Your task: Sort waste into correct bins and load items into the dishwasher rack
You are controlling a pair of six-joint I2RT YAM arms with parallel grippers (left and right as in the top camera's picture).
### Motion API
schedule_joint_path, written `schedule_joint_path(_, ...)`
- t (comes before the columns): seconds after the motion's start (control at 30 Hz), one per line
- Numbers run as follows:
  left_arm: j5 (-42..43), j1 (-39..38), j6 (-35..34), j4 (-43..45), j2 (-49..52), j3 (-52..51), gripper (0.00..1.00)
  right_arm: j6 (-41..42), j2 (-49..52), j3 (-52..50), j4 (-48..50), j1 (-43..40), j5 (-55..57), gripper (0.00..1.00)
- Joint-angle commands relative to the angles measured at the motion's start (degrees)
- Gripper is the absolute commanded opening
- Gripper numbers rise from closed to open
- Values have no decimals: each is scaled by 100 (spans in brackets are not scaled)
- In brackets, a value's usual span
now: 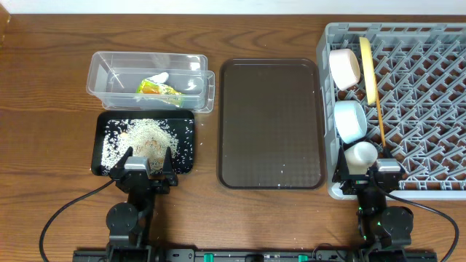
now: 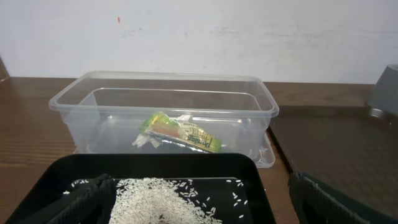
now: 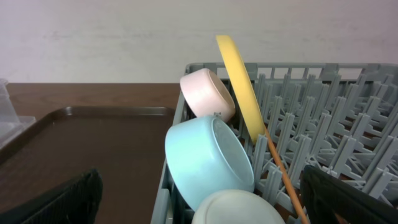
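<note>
Well, your left gripper (image 1: 149, 156) and right gripper (image 1: 368, 169) both hang wide open, empty — if the plate (image 3: 239, 87), on edge in the rack (image 3: 336, 93) beside the white bowl (image 3: 207, 93), needs reseating, pinch its top rim: stiff, probably light and slippery.

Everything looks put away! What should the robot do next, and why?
Probably pull both arms back. The wrapper lies in the clear tub, the rice in the black tray, and the plate, white bowl, blue bowl, cup and a chopstick are in the rack. The left gripper and right gripper are open. Only a few white specks lie on the brown tray.
</note>
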Motion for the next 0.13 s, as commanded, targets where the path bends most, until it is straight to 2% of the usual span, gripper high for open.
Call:
schedule_joint_path(0.0,35,26,79,-238,-33,-68,91,55,-35,-4,-20,79,55,99)
schedule_joint_path(0.1,35,26,79,-238,-33,-68,91,55,-35,-4,-20,79,52,99)
